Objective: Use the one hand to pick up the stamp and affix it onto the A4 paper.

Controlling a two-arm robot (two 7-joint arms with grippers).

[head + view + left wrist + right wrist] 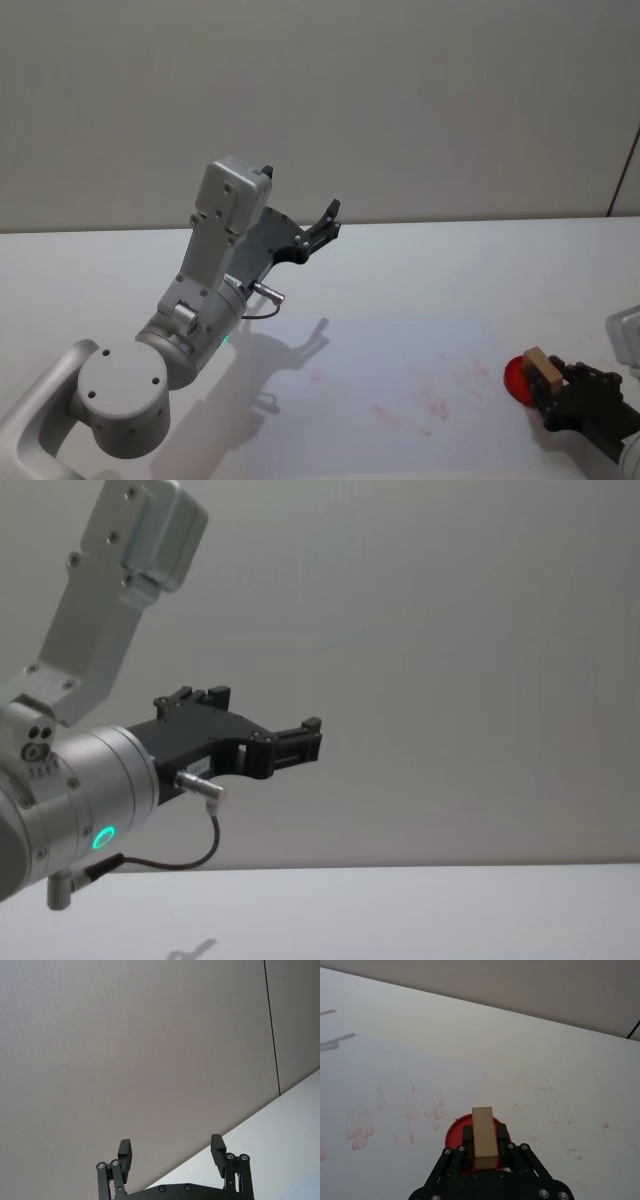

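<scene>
Snugly in right claw (484, 1136): stamp (541, 366) (wooden)

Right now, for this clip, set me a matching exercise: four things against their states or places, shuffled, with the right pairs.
Things:
1. left end effector
2. right end effector
3. A4 paper
4. red pad

States or places:
a. bears red smudges
b. open, raised in the air
c. round, under the stamp
d. shut on the stamp

Pairs: 1-b, 2-d, 3-a, 4-c.
</scene>
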